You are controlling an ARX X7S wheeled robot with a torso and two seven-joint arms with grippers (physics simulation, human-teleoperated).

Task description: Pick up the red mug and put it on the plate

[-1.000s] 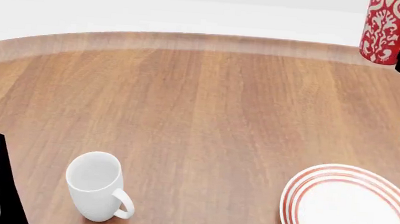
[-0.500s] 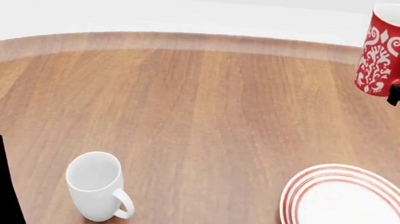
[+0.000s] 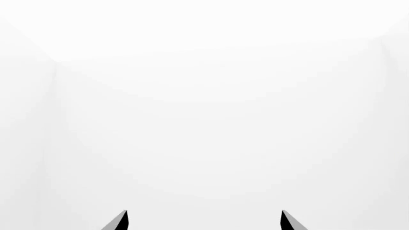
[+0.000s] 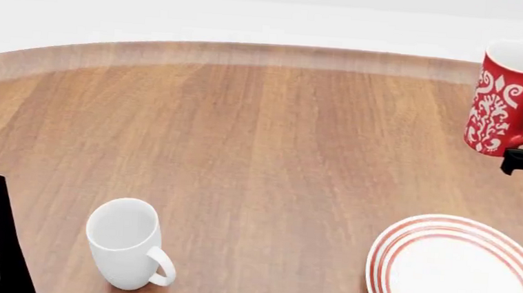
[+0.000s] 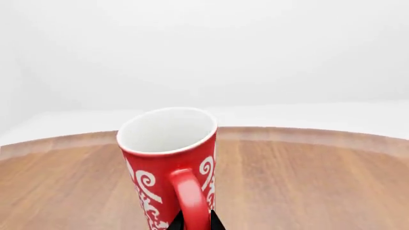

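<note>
At the near right edge the plate (image 4: 460,274) lies on the wooden table (image 4: 262,139), with nothing on it. At the near left stands a plain white mug (image 4: 128,242), also with nothing inside. Farther right, the red mug (image 4: 506,100) hangs above the table, slightly tilted. The right wrist view shows its white inside and the right gripper (image 5: 195,223) clamped on its handle. The left wrist view shows the left gripper (image 3: 203,221) with fingers spread before white background.

Red mug (image 4: 506,101) with white pattern: aloft, slightly tilted, beyond plate (image 4: 460,274); red-ringed white plate on table, bare.
</note>
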